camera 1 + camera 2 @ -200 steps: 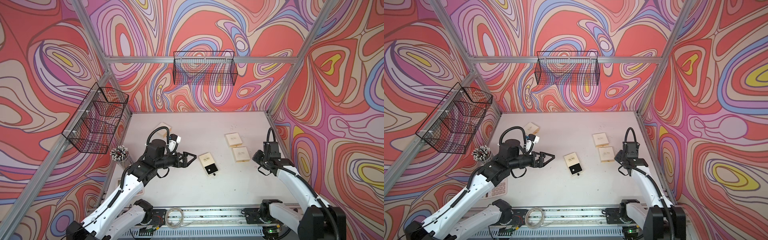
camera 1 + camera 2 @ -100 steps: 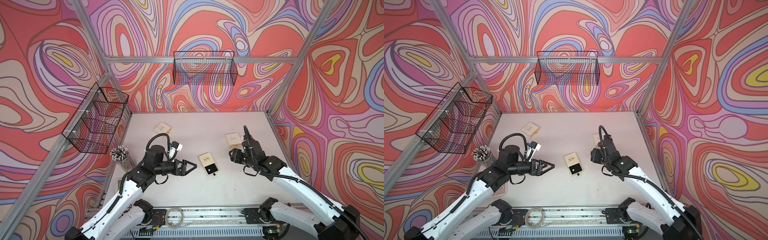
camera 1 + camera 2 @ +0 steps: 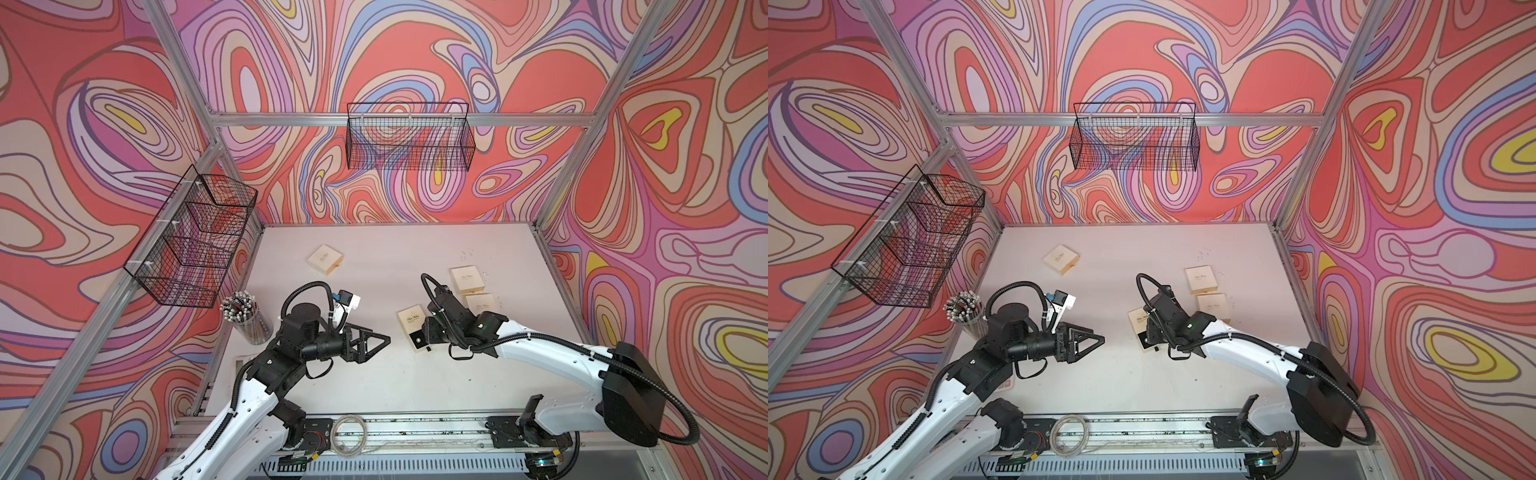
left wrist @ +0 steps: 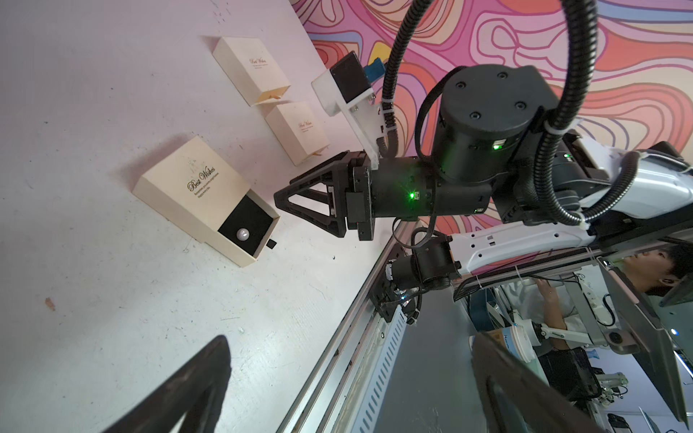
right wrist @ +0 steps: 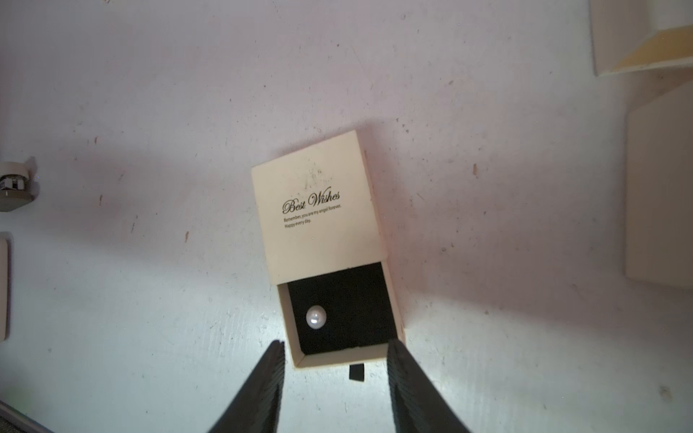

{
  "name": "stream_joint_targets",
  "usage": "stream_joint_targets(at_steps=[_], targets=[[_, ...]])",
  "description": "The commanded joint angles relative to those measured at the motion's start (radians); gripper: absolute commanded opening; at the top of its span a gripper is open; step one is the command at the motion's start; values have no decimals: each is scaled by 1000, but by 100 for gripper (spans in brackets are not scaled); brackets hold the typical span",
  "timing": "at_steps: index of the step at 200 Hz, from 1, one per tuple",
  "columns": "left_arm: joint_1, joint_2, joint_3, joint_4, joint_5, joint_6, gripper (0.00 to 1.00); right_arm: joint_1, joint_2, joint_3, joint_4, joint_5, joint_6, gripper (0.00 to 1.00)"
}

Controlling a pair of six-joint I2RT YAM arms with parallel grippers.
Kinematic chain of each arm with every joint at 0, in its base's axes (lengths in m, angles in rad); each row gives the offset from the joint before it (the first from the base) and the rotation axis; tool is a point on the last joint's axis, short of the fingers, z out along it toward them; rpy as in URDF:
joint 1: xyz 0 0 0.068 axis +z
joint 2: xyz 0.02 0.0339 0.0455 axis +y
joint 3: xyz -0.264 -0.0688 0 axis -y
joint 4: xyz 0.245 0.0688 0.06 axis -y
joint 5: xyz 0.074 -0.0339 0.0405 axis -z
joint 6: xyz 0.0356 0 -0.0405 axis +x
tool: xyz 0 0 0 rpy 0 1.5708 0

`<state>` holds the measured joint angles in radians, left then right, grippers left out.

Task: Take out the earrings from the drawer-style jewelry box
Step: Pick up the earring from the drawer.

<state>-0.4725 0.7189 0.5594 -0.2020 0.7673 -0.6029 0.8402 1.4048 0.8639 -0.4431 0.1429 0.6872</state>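
place: robotics lab | evidence: aluminium frame [image 3: 399, 119], swirl-printed walls [image 3: 83, 124], arm-mounting rail [image 3: 415, 428], person [image 4: 647, 262] beyond

4 cream jewelry boxes [image 3: 411, 322] [image 3: 325, 259] [image 3: 466, 280] [image 3: 482, 303], 1 with its drawer out. 1 pearl stud [image 5: 316, 317] showing. 2 wire baskets [image 3: 409, 137] [image 3: 195, 237]. 1 cup of pencils [image 3: 245, 316]. 2 robot arms [image 3: 249, 399] [image 3: 540, 353].
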Motion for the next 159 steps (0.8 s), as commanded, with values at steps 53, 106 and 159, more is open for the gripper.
stream_joint_targets(at_steps=[53,106,159], targets=[[40,-17,7,38,10,-5,100,27,133,3,82,-42,1,39],[49,-15,5,43,13,-13,100,31,194,14,93,-44,-1,33],[57,-13,5,44,10,-19,100,34,228,31,87,-30,1,29]])
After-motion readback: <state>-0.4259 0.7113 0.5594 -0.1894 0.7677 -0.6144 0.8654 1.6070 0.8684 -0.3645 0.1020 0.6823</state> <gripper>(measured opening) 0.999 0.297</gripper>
